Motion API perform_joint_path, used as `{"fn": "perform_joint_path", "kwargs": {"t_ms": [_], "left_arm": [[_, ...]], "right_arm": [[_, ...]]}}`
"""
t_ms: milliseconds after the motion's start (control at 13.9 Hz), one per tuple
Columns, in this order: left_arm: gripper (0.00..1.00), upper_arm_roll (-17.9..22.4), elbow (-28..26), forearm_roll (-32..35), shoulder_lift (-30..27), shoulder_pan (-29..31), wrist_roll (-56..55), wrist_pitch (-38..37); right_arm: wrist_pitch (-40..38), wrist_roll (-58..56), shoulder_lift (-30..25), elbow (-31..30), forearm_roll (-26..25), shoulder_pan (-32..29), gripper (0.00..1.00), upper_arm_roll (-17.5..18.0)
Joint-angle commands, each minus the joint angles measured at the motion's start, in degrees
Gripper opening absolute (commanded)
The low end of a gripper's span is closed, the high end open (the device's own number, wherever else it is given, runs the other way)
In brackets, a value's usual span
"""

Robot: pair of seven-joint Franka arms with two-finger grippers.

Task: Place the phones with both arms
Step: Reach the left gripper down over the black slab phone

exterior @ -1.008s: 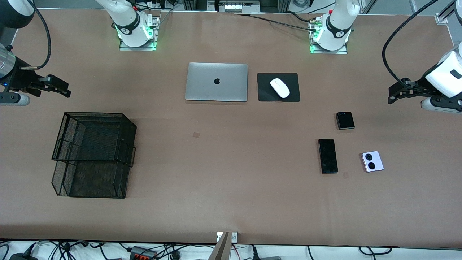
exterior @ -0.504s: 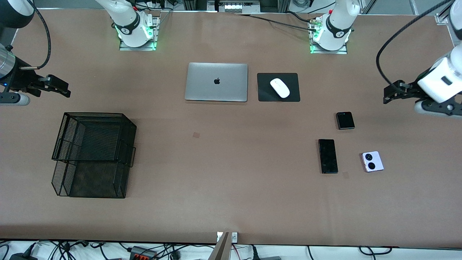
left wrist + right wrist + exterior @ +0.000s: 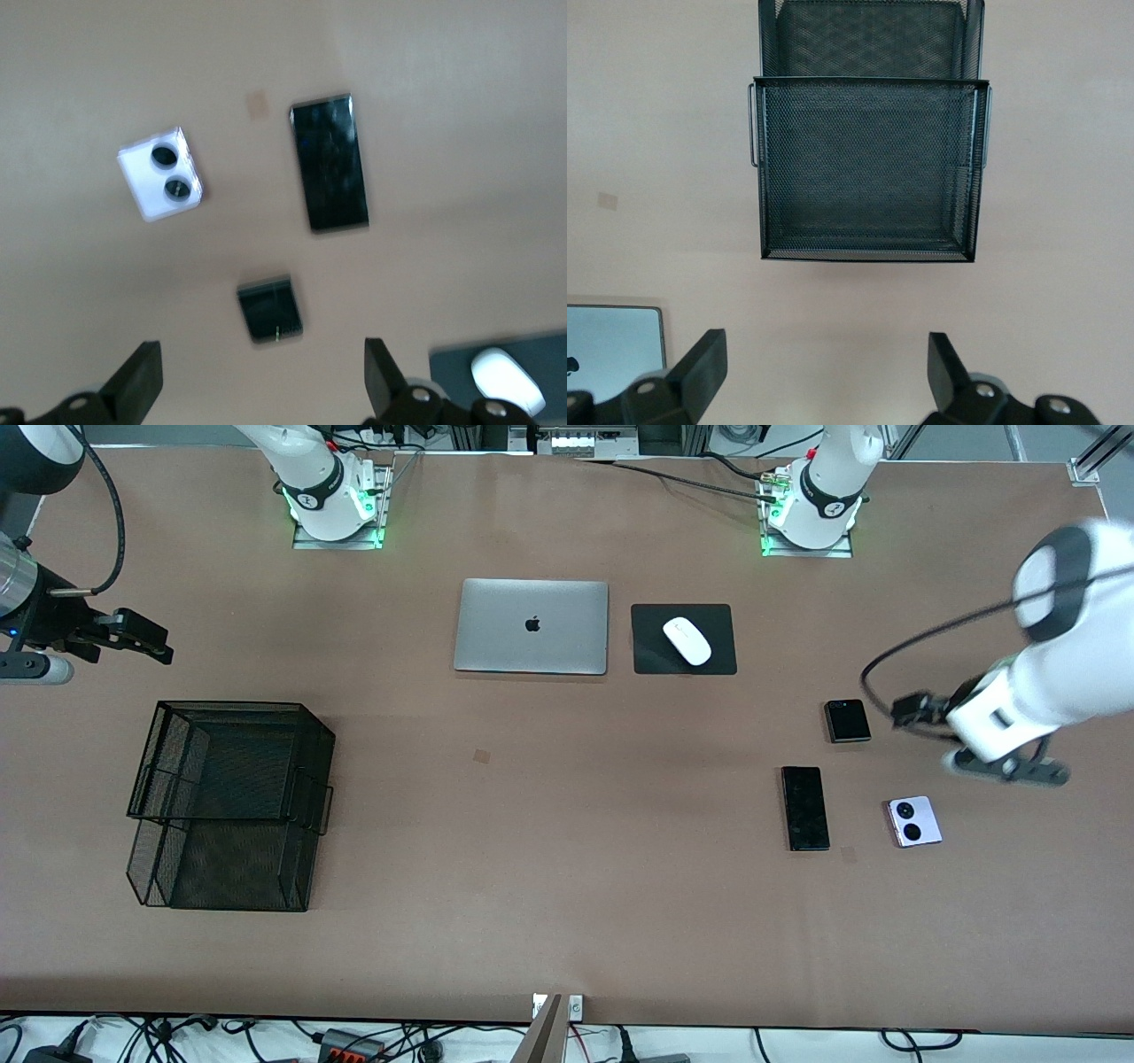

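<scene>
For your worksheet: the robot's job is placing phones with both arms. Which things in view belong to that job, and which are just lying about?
Belonging to the job:
- long black phone
- black flip phone
- lilac-white flip phone
- left gripper, open, beside the black flip phone
- right gripper, open, waiting

Just lying about:
- silver laptop
- white mouse on its black mat
- black mesh trays, possibly the destination

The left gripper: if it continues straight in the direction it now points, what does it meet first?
Probably the black flip phone, centred between the open left gripper fingers in its wrist view. Nothing shows in between, though depth is unclear.
</scene>
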Motion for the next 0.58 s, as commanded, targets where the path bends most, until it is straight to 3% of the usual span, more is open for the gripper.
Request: {"fn": "perform_joint_path", "kwargs": {"t_ms": [0,288,504], "left_arm": [[1.00,-1.5,-5.7,0.5,2.4,-0.2,-0.2,13.6],[1.00,-4.8,-10.2,0.4,9.2,-0.2,-2.8,31.3],[1.00,-5.0,-12.5,0.4,14.5,0.4,-3.3,40.0]], "right_arm": [[-0.5,-0.1,-0.2,-0.1,-1.0,-0.4,1.00,0.5],[-0.5,0.0,0.7,-0.1,-0.9,-0.4,1.00,0.5],[-0.6,0.0,0.8,-0.1,-0.7,-0.4,1.00,0.5]]}}
